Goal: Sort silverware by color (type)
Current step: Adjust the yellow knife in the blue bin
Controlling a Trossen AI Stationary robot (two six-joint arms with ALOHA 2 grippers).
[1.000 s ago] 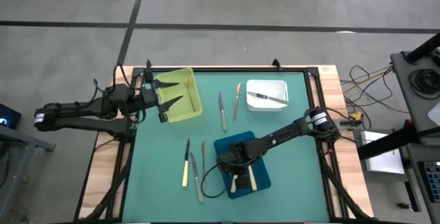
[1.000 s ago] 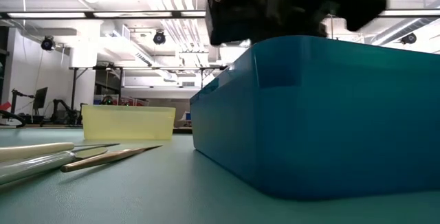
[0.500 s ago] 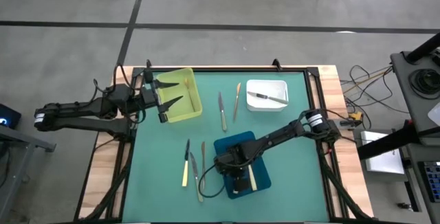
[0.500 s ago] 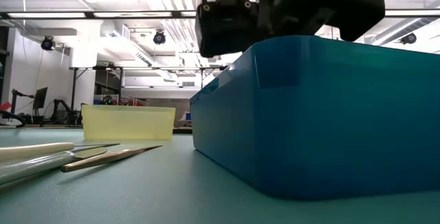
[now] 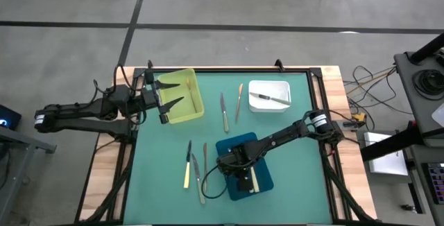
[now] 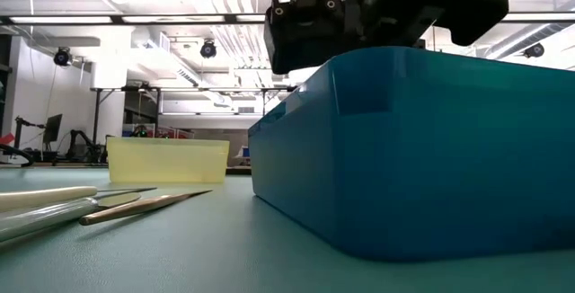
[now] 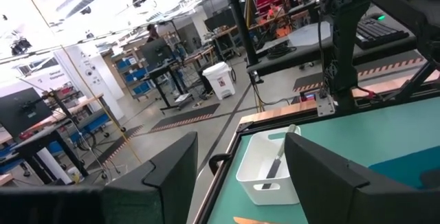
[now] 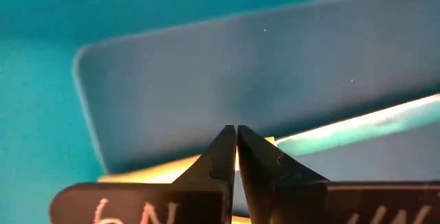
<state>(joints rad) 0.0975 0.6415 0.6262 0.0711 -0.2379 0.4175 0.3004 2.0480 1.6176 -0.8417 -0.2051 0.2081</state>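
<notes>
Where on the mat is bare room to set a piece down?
Free: the mat's right side, below the white tray and right of the blue tray; also the lower left corner. Crowded: the middle, where loose knives lie beside the blue tray.

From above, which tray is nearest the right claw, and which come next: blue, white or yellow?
Measured from the right gripper, which is shut, in the high view:
1. The blue tray, right beneath it at the table's near middle.
2. The white tray, farther back on the right.
3. The yellow tray, at the far left corner by the left gripper.
</notes>
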